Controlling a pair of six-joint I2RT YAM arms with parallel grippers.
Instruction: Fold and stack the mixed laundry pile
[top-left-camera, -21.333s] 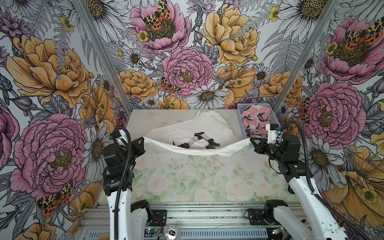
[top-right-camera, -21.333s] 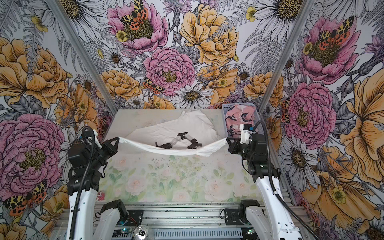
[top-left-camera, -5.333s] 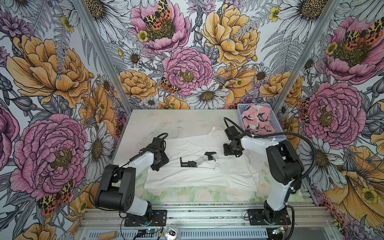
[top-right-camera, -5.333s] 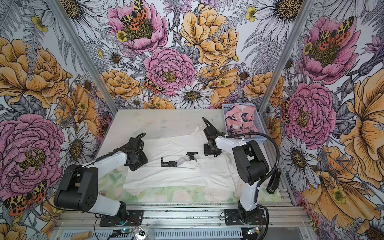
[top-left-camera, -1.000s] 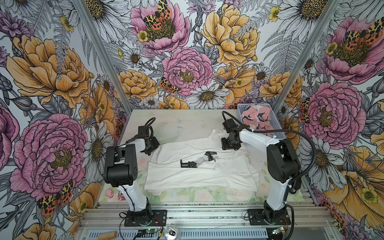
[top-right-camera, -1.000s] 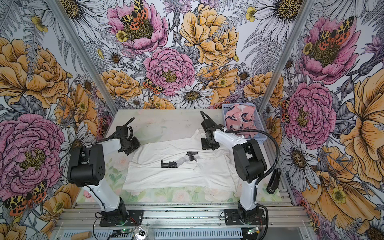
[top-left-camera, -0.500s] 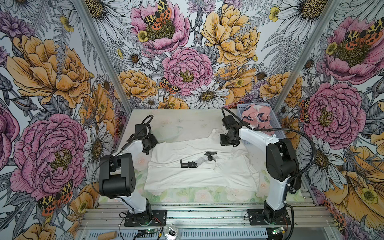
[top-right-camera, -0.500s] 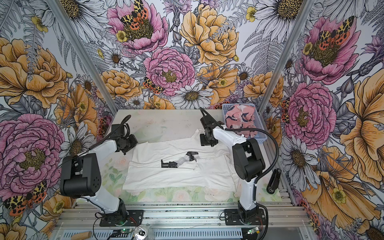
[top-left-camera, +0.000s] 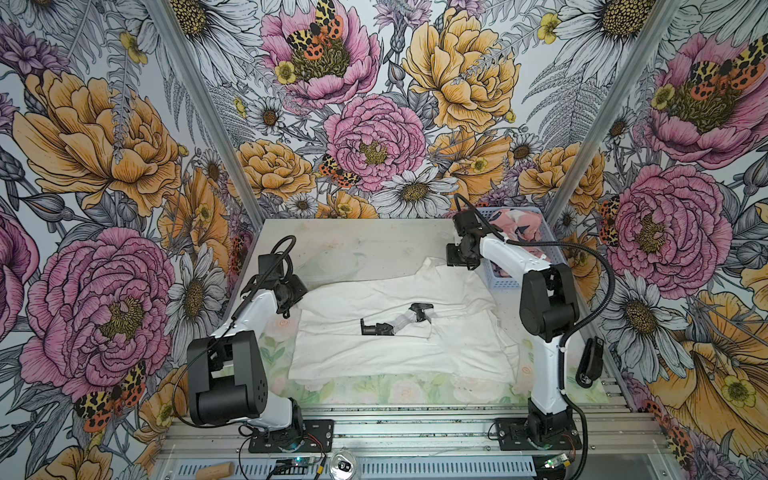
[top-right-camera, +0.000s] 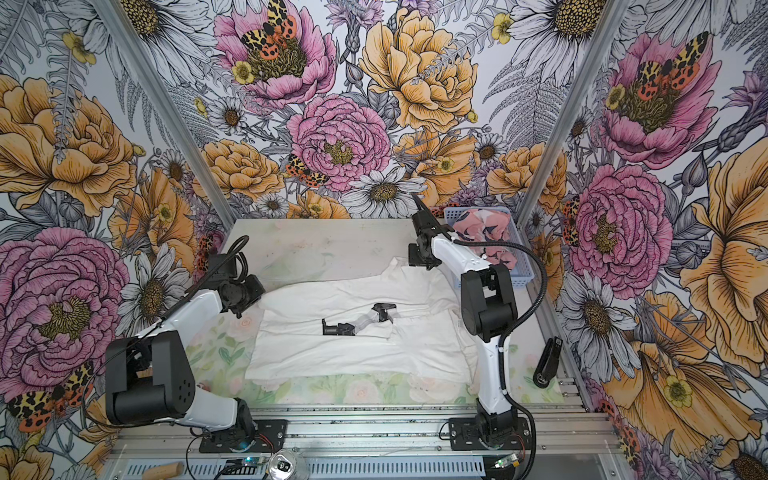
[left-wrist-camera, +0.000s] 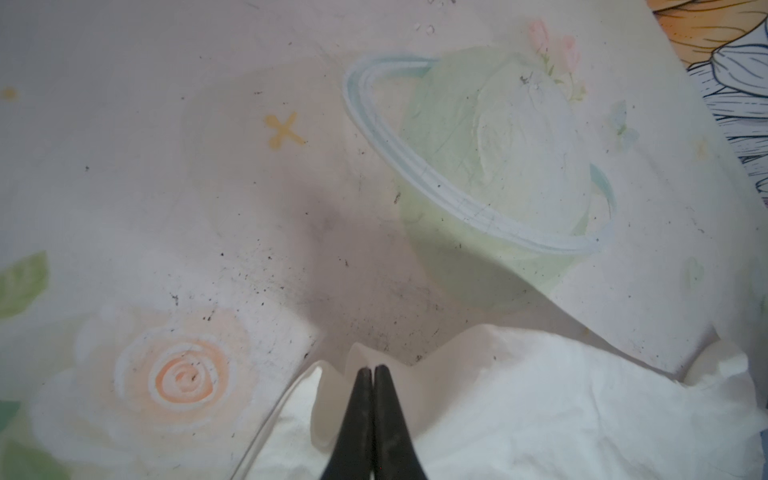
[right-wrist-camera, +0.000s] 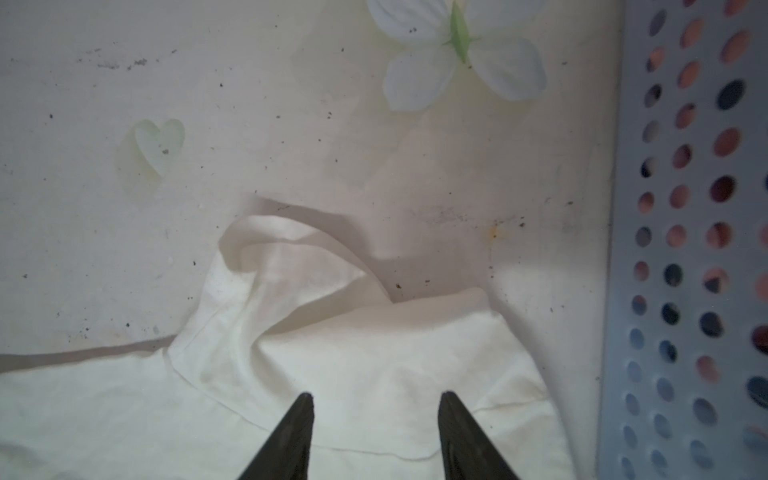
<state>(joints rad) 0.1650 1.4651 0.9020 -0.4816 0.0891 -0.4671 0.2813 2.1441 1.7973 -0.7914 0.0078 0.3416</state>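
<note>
- My left claw (left-wrist-camera: 372, 370) is pressed together. In the left wrist view it pinches a raised fold at the rim of the white T-shirt (top-left-camera: 399, 345). In a top view that fold is the shirt's upper-left corner, left of frame centre.
- My right claw (right-wrist-camera: 376, 401) stands spread above the shirt's upper-right corner, a rumpled sleeve-like flap, with nothing between its tips. The light blue basket (right-wrist-camera: 685, 249) fills the right edge of the right wrist view.
- In both top views the shirt lies spread across the middle of the surface (top-left-camera: 365, 241), with its black-grey graphic (top-left-camera: 395, 322) facing up and wrinkles along its right side.
- The pink printed garment (top-left-camera: 519, 224) sits in the basket, upper right of centre, untouched.
- I judge that the step in hand is gripping the shirt's two upper corners for a fold: one corner is taken, the other is not.
- Next, I reckon my right claw must sink onto the flap and close on it, catching its layers together. Then both claws should lift evenly and carry the upper edge toward the bottom of the frame.
- Folding the pink garment and stacking are not yet begun.
</note>
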